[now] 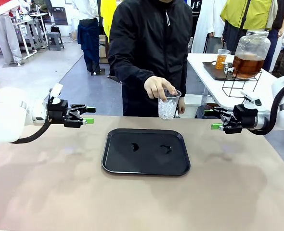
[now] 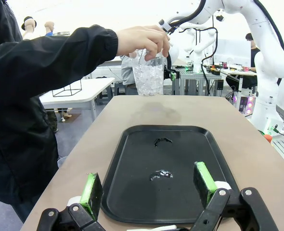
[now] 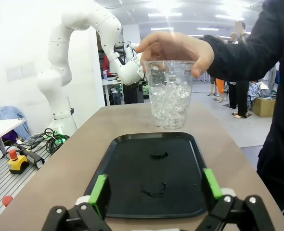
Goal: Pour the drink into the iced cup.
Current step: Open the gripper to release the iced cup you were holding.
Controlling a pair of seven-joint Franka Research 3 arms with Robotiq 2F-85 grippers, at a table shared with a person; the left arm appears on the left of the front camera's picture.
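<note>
1. So the iced cup (image 1: 169,105) is upright in the person's hand (image 1: 159,87), above the tray's (image 1: 146,166) far edge.
2. Left gripper (image 1: 87,115) and right gripper (image 1: 215,120) flank the tray, both wide, empty.
3. Drink (image 1: 248,65) sits beyond the tray's right, so right's nearer.

Cup (image 1: 169,105) rim: covered by the person's hand (image 1: 157,87).
Jar (image 1: 250,48) tap: small but visible, upper right.
Tray (image 2: 132,202) near edge: cut off behind the left hand (image 2: 148,188), bottom of frame.
</note>
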